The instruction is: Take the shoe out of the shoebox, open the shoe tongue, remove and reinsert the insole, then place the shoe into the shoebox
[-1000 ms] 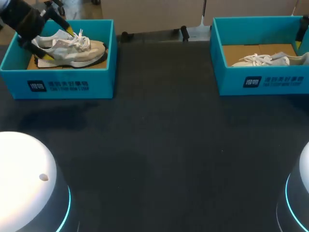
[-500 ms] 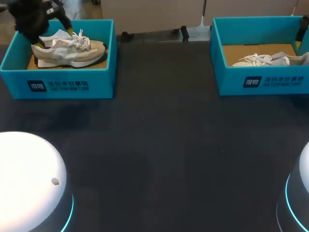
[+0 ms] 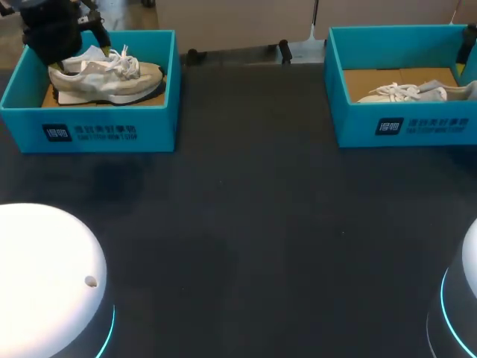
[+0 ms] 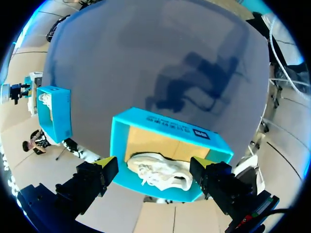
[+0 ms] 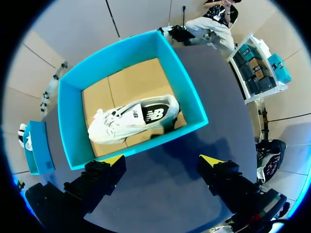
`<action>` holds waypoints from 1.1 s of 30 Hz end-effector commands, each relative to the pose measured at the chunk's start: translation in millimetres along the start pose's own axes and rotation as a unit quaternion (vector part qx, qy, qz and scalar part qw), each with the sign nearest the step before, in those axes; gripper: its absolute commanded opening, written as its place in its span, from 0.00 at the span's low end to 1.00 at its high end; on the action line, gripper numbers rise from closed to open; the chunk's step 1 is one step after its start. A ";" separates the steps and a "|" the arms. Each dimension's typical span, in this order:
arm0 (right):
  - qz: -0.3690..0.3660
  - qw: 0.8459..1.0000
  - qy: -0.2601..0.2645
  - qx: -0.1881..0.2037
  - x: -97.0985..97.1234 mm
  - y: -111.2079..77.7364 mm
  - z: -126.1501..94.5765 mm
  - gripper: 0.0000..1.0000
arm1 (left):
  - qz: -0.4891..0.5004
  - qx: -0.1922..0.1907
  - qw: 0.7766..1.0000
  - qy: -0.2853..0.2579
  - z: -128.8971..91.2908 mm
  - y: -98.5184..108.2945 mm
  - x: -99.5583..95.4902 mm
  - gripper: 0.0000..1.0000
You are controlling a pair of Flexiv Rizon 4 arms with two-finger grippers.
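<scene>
Soft, even light from above. The dark tabletop (image 3: 253,224) reads dim and matte; a soft-edged shadow (image 4: 194,82) lies across it in the left wrist view. Wrist-view edges bow.

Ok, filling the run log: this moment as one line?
left fingers: open, over sneaker in left shoebox | right fingers: open, over right shoebox

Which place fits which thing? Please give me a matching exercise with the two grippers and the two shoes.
Things:
1. left gripper
2. right gripper
3. left shoe
4. right shoe

Places:
a. lying in the right box
b. open, over the left box
c. lying in the left box
d. open, over the right box

Pairs: 1-b; 2-d; 3-c; 4-a
</scene>
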State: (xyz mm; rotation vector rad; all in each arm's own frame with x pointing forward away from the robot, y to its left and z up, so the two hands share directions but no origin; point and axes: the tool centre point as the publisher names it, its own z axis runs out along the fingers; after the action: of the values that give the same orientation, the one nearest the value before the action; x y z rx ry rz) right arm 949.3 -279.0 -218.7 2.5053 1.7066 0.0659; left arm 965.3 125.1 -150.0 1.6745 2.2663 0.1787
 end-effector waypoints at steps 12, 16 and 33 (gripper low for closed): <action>0.000 1.000 0.000 0.000 0.2 -0.4 0.3 1.00 | 0.066 0.002 0.998 0.017 27.0 60.7 46.3 1.00; 0.000 1.000 0.000 0.000 0.2 -0.4 0.3 1.00 | 0.073 -0.002 0.997 0.030 36.6 74.4 61.3 1.00; 0.000 1.000 0.000 0.000 0.2 -0.4 0.3 1.00 | 0.147 -0.008 0.987 0.057 72.1 129.9 118.9 1.00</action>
State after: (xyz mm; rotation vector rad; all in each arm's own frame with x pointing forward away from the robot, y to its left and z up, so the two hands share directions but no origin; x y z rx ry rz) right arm 949.3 -279.0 -218.7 2.5053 1.7066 0.0659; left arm 1062.5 265.4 -193.8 2.0168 2.0852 0.3804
